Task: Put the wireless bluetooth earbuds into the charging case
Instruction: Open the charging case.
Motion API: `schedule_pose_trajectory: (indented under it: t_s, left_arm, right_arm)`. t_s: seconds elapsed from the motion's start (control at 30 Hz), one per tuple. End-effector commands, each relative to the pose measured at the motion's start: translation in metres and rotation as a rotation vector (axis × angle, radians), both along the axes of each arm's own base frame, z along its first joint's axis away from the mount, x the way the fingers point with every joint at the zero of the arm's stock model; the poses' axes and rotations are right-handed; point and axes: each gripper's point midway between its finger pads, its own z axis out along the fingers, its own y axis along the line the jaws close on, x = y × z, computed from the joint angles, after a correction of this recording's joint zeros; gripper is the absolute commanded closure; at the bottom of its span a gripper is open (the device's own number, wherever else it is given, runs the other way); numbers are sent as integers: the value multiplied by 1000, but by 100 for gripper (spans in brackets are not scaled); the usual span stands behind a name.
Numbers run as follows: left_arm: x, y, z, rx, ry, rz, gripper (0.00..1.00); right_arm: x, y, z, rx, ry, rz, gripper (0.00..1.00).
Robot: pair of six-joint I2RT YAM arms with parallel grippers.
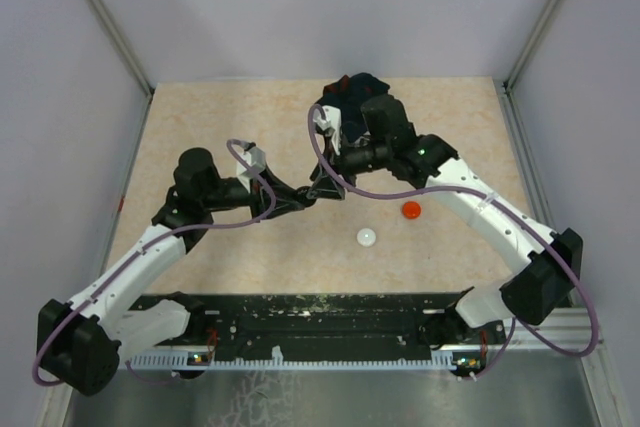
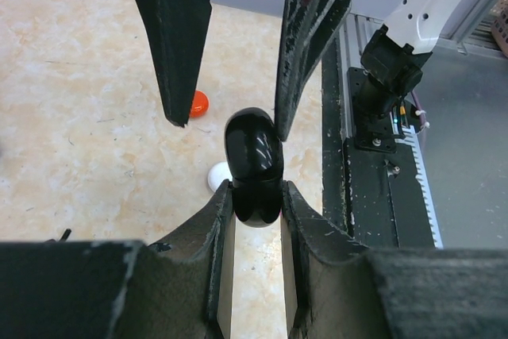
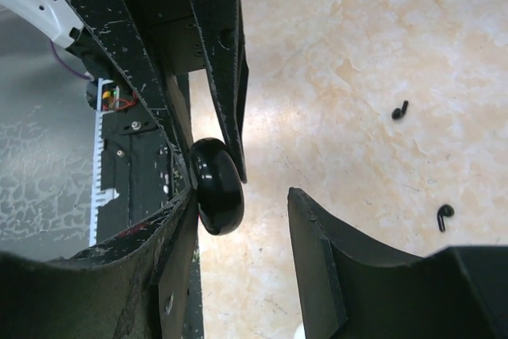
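**Black case held mid-air between both grippers, earbuds not yet picked**

The left gripper is clamped narrow on the black case. It holds the case on edge above the table, near the middle of the workspace. The case looks closed, though no seam or lid line can be made out in either wrist view.

The right gripper comes in from the opposite side with its jaws partly open. One finger touches the case rim and the other finger stands well apart, so it grips nothing.

A white puck and a red puck lie on the table to the right of the meeting point, apart from each other. Two black earbuds lie loose on the table, both seen in the right wrist view and one also in the left. They are well apart from the case and too small to find in the top view. A dark cloth sits at the far edge.

Step in hand, as a judgement: preparing the case, either a handover or getting the lid open, with nothing inserted yet.

The next move probably calls for the right jaws to close on the free half of the case or pry the lid while the left grip stays firm. The case is glossy and could slip or twist.
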Motion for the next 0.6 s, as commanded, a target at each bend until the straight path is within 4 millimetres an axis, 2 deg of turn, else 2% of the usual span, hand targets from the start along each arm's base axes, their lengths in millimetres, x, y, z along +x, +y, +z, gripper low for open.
schedule_pose_trajectory:
  t_s: [0.0, 0.13, 0.4, 0.47, 0.57]
  left_arm:
    - [-11, -2, 5, -17, -27, -70, 100]
    - [-14, -3, 4, -16, -21, -95, 100]
    - [-15, -4, 2, -18, -19, -115, 100]
    - [-13, -3, 1, -15, -24, -100, 100]
    - [1, -1, -2, 13, -36, -14, 100]
  right_arm:
    - [25, -9, 31, 77, -117, -114, 52]
    - [32, -13, 31, 74, -127, -159, 52]
    - [35, -12, 25, 77, -107, -164, 52]
    - [35, -11, 26, 81, -107, -165, 52]
    - [37, -14, 32, 97, -110, -182, 51]
